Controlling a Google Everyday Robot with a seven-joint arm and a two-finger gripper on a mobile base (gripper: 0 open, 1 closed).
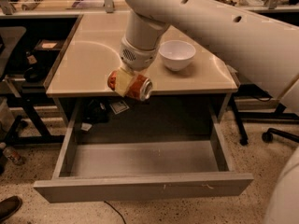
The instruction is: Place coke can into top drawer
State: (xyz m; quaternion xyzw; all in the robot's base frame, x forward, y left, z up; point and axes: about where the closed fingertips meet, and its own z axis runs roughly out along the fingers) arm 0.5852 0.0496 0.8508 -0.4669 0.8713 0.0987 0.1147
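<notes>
1. The robot's white arm (224, 27) comes down from the upper right across the beige counter (84, 64). It ends in the hand (125, 83) at the counter's front edge, a little left of the middle.
2. The hand is clamped on the coke can (138, 86). One beige finger pad (122, 81) lies flat across the can's red side.
3. The coke can is held on its side with its silver end turned right and forward. It overlaps the counter's front edge. Whether it touches the counter cannot be told.
4. The top drawer (140, 188) stands pulled out below the counter, its grey front panel nearest the camera. Its open tray lies under and in front of the can, well below it.
5. A white bowl (177, 55) sits upright on the counter, to the right of the hand and apart from it, toward the front right corner.
6. A small card (119, 107) lies in the shadow inside the drawer, toward its back.
7. A dark shoe (9, 208) shows on the speckled floor at the lower left.
</notes>
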